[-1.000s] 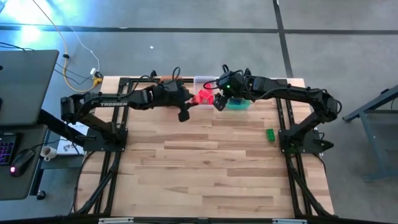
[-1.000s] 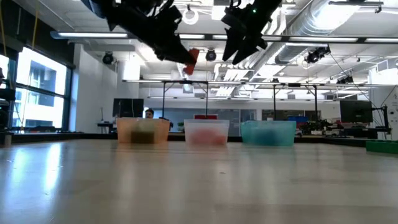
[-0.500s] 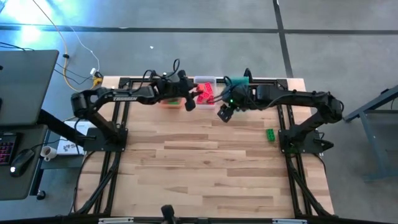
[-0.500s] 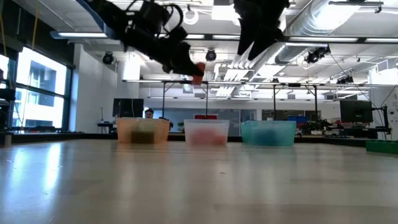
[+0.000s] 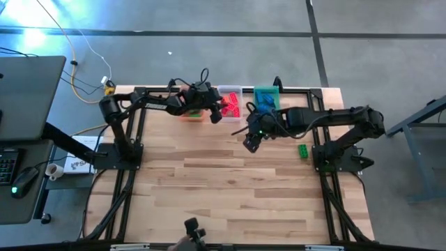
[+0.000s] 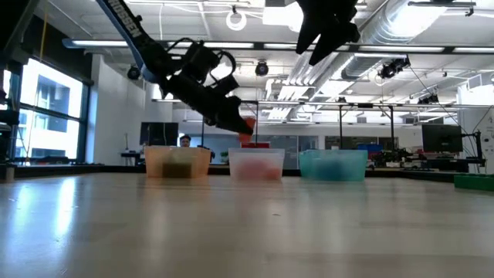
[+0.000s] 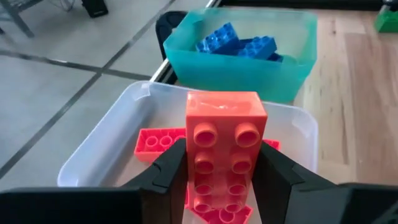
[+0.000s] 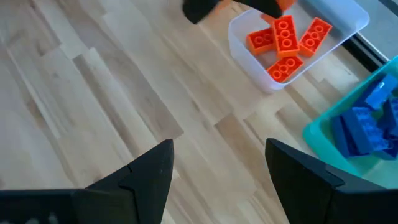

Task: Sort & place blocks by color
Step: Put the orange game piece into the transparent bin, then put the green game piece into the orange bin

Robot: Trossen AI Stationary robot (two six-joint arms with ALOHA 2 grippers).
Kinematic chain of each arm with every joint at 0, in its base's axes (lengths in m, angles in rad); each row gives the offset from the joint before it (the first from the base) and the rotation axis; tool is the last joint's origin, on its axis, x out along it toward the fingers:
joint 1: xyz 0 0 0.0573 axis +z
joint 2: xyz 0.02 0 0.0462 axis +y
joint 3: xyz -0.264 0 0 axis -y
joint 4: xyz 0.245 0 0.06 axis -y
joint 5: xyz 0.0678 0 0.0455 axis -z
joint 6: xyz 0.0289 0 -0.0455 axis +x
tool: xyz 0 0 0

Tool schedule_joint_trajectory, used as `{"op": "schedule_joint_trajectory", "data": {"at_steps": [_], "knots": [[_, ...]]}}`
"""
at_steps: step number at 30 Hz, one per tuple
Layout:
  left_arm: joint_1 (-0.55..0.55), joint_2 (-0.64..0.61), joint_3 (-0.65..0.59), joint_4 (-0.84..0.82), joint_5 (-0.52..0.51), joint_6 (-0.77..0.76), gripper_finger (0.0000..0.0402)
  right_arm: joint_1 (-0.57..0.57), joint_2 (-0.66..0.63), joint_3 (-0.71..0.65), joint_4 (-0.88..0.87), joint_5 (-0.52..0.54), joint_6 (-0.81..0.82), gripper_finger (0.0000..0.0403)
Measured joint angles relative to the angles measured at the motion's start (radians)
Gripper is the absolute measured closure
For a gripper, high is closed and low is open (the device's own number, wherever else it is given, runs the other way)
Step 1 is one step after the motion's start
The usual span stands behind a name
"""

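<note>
Since a second ago the left gripper (image 6: pixel 241 130) comes down from high above the table to just over the clear tub (image 6: pixel 256 164), bringing its red-orange block (image 7: pixel 224 155) with it. The right gripper (image 5: pixel 249 142) pulls away from the tubs toward the middle of the table (image 5: pixel 230 195), so the green tub (image 5: pixel 265 97) now lies uncovered.

Three tubs (image 5: pixel 228 94) line the table's (image 5: pixel 230 188) twelve o'clock edge; one loose block (image 5: pixel 303 150) lies at three o'clock.
</note>
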Motion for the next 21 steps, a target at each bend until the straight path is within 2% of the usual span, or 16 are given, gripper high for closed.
{"op": "schedule_joint_trajectory", "data": {"at_steps": [7,17,21], "knots": [[-0.001,0.048,0.044,0.000,-0.014,-0.005,0.0237,0.032,0.000,0.000,0.000,0.007,0.017,0.0160],[-0.002,0.048,0.082,-0.011,-0.020,-0.054,0.0176,0.052,0.000,0.000,-0.054,-0.002,0.073,0.0160],[-0.007,0.031,0.082,-0.083,-0.065,-0.050,0.0160,0.067,0.000,0.000,-0.110,0.002,0.115,0.0160]]}}
